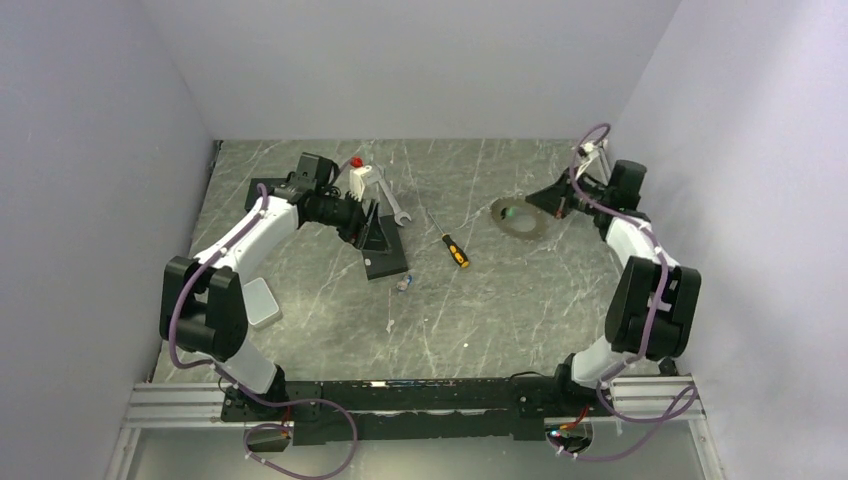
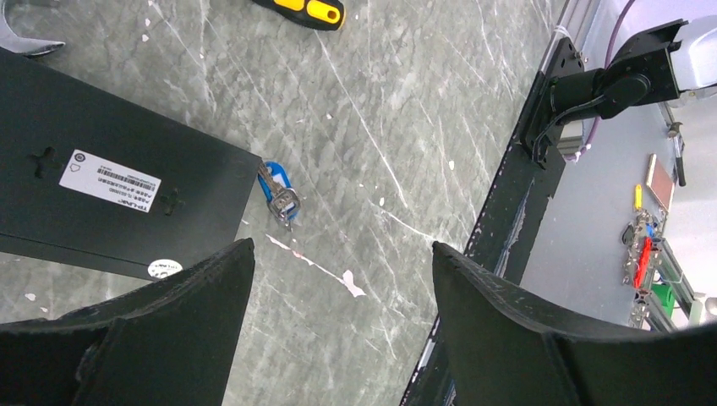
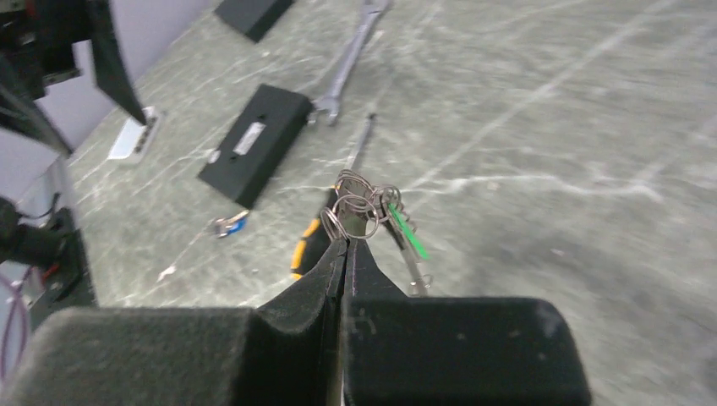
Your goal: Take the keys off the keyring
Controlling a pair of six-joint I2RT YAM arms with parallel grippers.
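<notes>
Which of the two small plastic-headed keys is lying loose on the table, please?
The blue-headed key, flat on the grey table beside the black box; the green-headed key instead hangs from silver wire rings pinched in the right tool.

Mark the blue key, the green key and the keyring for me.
blue key (image 2: pixel 273 179): left wrist view, on its blue plastic head.
green key (image 3: pixel 409 234): right wrist view, on its green head.
keyring (image 3: pixel 355 203): right wrist view, on the bunched wire loops.
</notes>
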